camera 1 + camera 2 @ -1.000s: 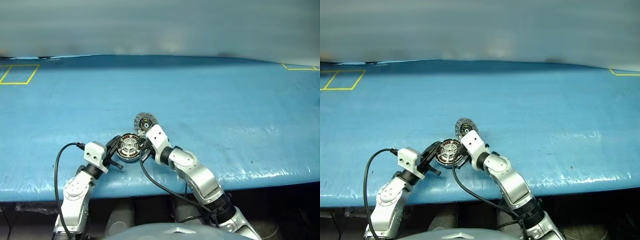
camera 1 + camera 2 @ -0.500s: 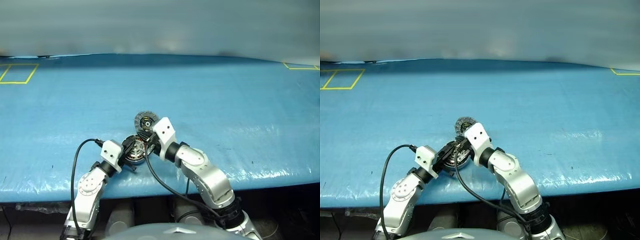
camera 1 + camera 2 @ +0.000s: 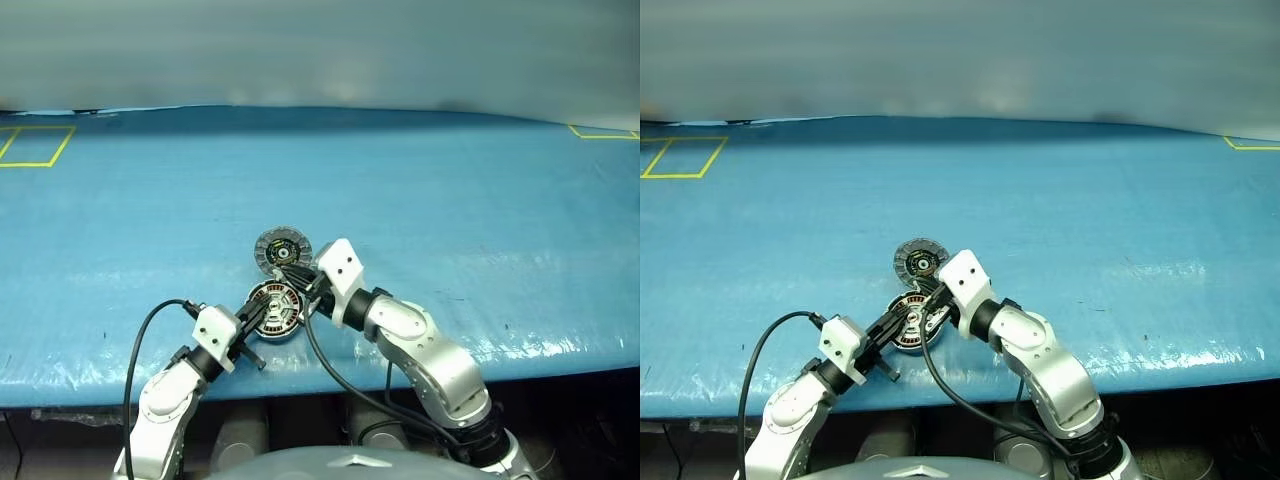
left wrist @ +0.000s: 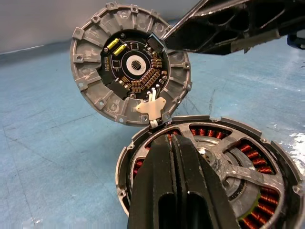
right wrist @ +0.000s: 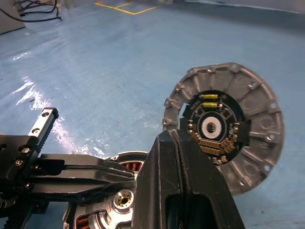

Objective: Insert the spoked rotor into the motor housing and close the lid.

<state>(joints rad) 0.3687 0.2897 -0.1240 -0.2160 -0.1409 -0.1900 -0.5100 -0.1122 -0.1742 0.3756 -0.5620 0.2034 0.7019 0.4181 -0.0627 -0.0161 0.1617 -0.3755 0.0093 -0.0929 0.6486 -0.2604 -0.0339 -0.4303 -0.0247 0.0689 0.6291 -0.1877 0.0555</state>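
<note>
We note a wide blue table cover filling the scene, with a yellow taped rectangle at its far left corner and another bit of yellow tape at the far right.

Near the front edge, the two arms converge. The right gripper comes in from the right, pointing toward the left; its two black fingers lie pressed together, with nothing seen between them. The left gripper reaches from the left, pointing forward and right; its fingers are likewise closed flat against each other, and their tips lie over the open face of the motor housing.

The motor housing lies flat on the cover, close to the front edge, its copper-brown windings showing round the rim. The spoked rotor sits inside it, silver-grey spokes running out from a central hub over the windings.

The lid stands open just beyond the housing, tilted up on edge, touching the housing rim at a small white tab. Its inner face shows toward us: a grey segmented ring round a black circuit board with yellow and copper components and a pale centre hole.

A black cable loops off the left wrist.
</note>
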